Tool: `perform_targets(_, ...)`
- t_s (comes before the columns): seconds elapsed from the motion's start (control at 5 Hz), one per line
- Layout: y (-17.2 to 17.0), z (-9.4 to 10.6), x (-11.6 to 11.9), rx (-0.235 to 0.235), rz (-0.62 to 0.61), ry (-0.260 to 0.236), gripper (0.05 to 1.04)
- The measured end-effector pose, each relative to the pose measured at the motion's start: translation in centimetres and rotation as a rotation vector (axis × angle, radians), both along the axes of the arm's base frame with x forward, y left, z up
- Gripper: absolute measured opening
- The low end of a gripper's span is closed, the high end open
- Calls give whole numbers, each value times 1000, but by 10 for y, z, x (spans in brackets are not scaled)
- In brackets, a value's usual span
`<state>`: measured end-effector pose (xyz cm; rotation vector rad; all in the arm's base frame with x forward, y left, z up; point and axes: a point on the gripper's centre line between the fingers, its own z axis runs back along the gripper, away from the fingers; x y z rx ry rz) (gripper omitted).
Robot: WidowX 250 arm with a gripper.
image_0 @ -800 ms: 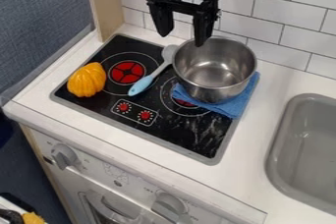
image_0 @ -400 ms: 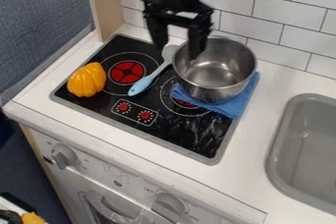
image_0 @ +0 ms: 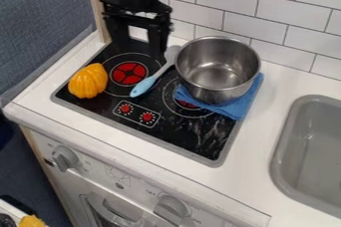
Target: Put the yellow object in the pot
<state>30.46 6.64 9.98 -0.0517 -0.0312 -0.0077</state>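
My gripper point(image_0: 138, 52) hangs open over the back left of the stove, its two fingers well apart with nothing between them. It is above and to the right of the yellow object point(image_0: 88, 81), a ribbed, pumpkin-like piece lying at the stove's left edge. The steel pot point(image_0: 217, 69) stands at the back right of the stove, partly on a folded cloth, right of my gripper.
A spoon with a light blue handle point(image_0: 142, 86) lies between the yellow object and the pot. The blue cloth point(image_0: 233, 107) sticks out under the pot. A grey sink point(image_0: 313, 146) is at the right, a tiled wall behind.
My gripper has moved left and somewhat down, from beside and above the pot to over the back left of the stove. The yellow object and the pot have stayed in place.
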Motion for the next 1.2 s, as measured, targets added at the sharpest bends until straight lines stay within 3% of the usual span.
perform_targets(0.2,15,-7,-12,13,34,14,1001)
perform_targets(0.4,26,-9,-14,17,91,-43,1001)
perform_targets(0.6,38,-9,2,13,96,-94,1001)
perform_targets(1.0,57,-14,-9,62,-66,-69,1001)
perform_targets(1.2,60,-21,-19,91,-154,-25,1001)
